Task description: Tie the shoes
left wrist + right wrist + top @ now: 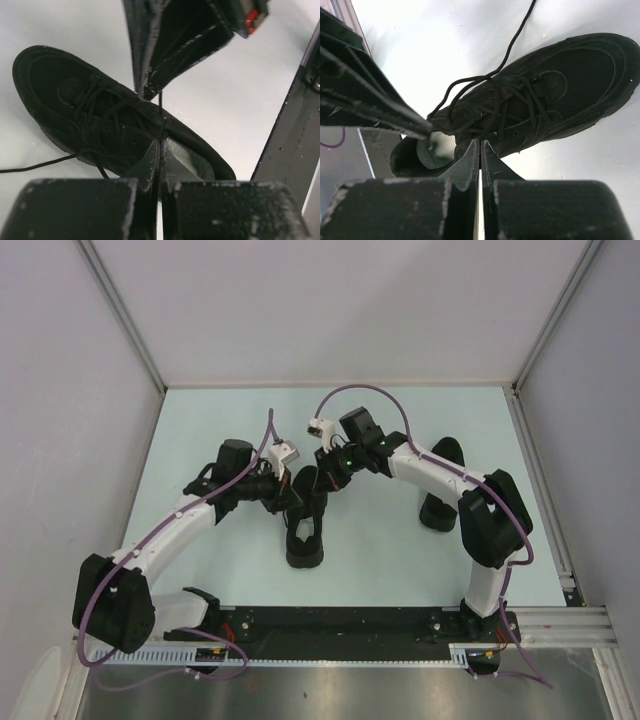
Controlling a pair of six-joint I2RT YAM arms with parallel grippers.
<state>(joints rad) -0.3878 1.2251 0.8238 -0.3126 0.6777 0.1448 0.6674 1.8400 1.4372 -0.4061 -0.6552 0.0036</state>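
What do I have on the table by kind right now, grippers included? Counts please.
All-black low-top lace-up sneaker: 1
Two-finger grippers: 2, the left gripper and the right gripper, both over the sneaker
Dark shape half hidden under the right arm, cannot tell what it is: 1
Total: 4

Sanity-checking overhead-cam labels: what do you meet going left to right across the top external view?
left arm → black sneaker → right arm
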